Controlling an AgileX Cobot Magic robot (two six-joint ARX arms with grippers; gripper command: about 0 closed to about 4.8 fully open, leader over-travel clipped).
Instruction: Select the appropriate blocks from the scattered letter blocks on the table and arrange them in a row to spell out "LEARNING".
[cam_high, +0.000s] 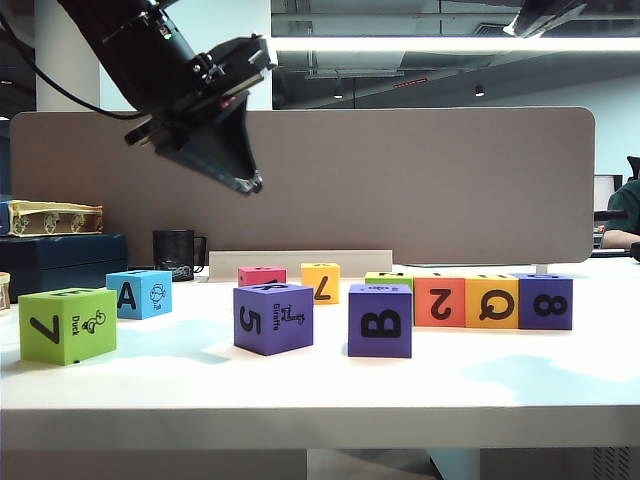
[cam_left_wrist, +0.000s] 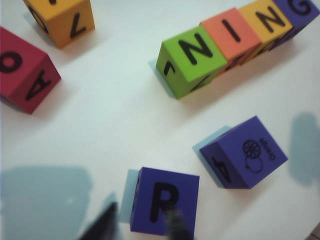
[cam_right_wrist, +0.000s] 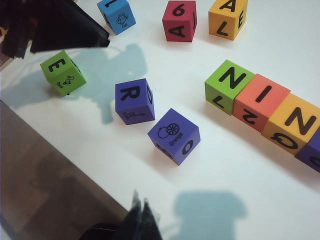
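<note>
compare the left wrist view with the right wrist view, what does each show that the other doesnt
Only the left wrist view: the top G on the purple block that ends the row, and the left gripper, jaws a little apart above the purple R block.

Only the right wrist view: the green E block, the blue block, the left arm over them, and the right gripper, shut, hanging over the table's front edge.

Both: the purple R block, the purple Orange block, the red and yellow loose blocks, and the green, orange-red and yellow blocks of the row reading N, I, N.
</note>
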